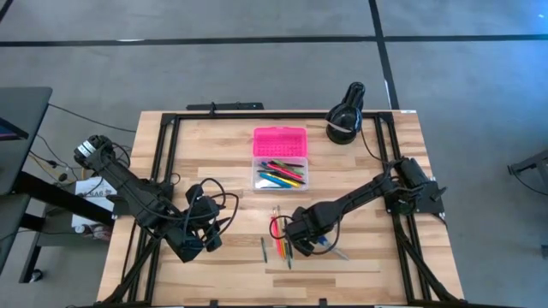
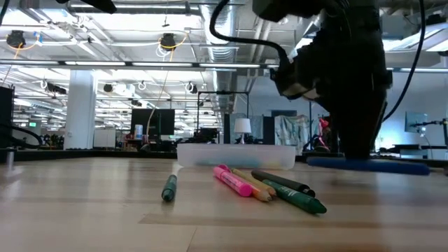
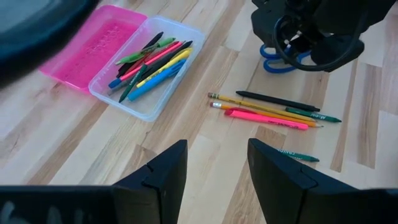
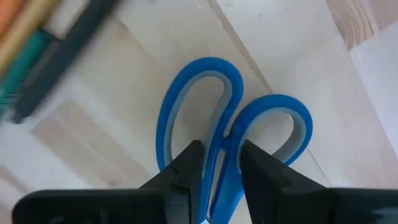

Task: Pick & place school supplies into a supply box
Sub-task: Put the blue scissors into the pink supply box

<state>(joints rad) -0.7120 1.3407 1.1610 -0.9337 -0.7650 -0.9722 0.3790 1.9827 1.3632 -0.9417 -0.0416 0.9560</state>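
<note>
**Box part-filled, scissors in the jaws, a handful of pens left on the table**

The supply box lies open, its pink lid folded flat beside the clear base, and a bundle of pens and markers already rests inside. That part of the job looks done.

Left to move, by my reading: the loose group on the wood comprising a black pen, two pencils, a pink highlighter and a green pen, plus a lone green marker apart from them, and the blue-handled scissors.

The right gripper is down on the scissors: its jaws straddle the point where the two handle loops meet, pinched on the plastic between them, with the loops lying just ahead of the fingertips. The scissors seem lifted just off the table.

The left gripper hangs with jaws apart and nothing between them; the loose pens lie ahead of it, the box farther off to one side.

The scissor blades stick out past the right gripper. In the overhead view the loose pens blur together, so an exact count is unsure.
</note>
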